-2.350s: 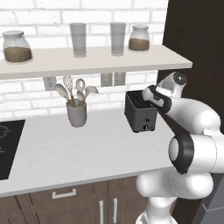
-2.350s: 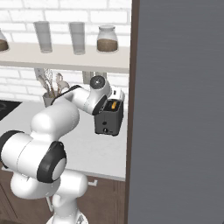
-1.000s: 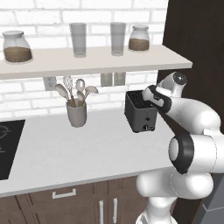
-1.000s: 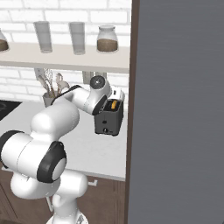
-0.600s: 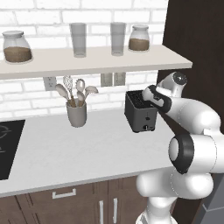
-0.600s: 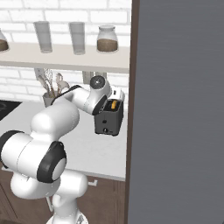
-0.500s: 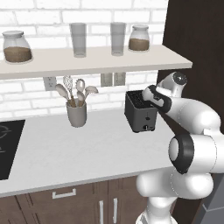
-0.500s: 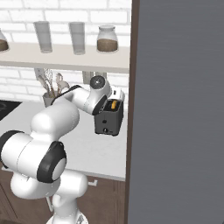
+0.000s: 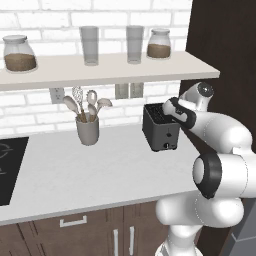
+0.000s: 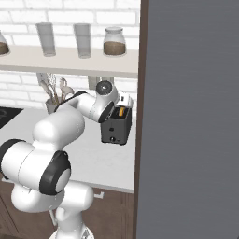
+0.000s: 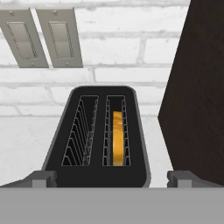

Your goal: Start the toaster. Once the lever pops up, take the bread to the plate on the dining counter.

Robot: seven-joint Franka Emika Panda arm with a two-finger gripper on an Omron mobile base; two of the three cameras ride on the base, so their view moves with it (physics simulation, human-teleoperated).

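The dark grey toaster (image 9: 161, 131) (image 10: 115, 129) stands on the white worktop against the brick wall, beside a tall dark cabinet. In the hand view I look down at a slant on the toaster (image 11: 100, 144). The bread (image 11: 117, 138), showing golden orange, stands sunk in its right slot, and the left slot is empty. The bread's top edge (image 10: 121, 112) also peeks out in the right base view. My gripper (image 11: 112, 179) hovers just above the toaster's near end, open wide, with nothing between its fingers. The lever is too small to make out. The plate and the dining counter are out of view.
A grey utensil holder (image 9: 87, 132) stands left of the toaster. A shelf (image 9: 100, 70) with jars and glasses hangs overhead. The dark cabinet (image 9: 225, 75) walls off the right side. Two switch plates (image 11: 41, 37) are on the wall, and a black hob (image 9: 7, 170) lies far left.
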